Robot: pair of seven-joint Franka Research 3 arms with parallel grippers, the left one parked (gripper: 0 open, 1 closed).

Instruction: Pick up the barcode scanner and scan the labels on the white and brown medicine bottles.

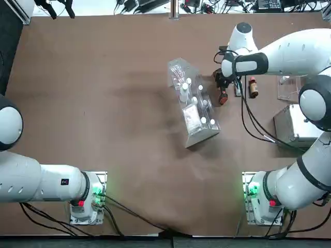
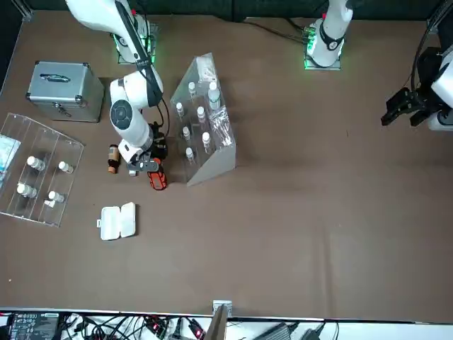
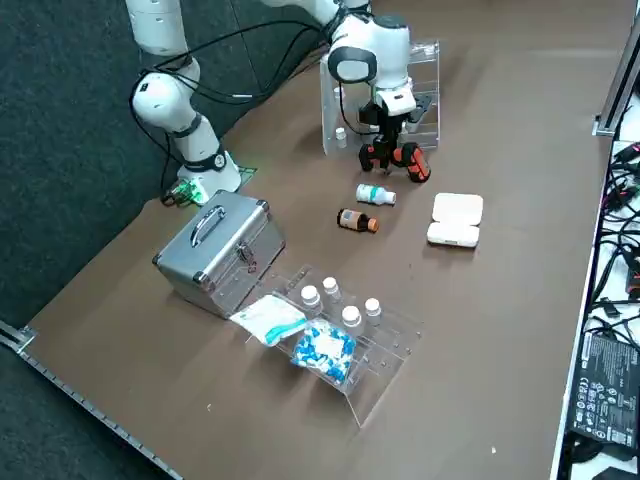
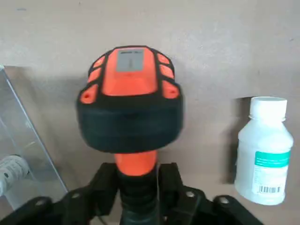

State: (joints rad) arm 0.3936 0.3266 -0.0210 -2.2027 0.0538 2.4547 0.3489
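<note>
"Beside the clear stepped rack (image 2: 214, 168), what is held by the right gripper (image 4: 138, 183)?"

"The barcode scanner (image 4: 130, 108) is gripped, its narrow orange-and-black neck pinched between the two closed fingers. Its broad head is pointed away from the gripper, with the orange face and grey panel shown to the wrist camera."

"And where can the white medicine bottle (image 3: 376, 195) be found?"

"It is laid on its side on the table (image 3: 500, 330), near the scanner and apart from it. In the wrist view its green-banded label and barcode are exposed."

"Is the brown medicine bottle (image 3: 357, 221) placed close by?"

"Yes, it is laid on its side just beside the white one. Both bottles are set between the rack and the silver case (image 3: 220, 250)."

"What else is seen near them?"

"A small white box (image 3: 456, 219) is left open, and a clear tray (image 3: 365, 370) is loaded with white-capped vials (image 3: 352, 318) and packets (image 3: 324, 350)."
</note>
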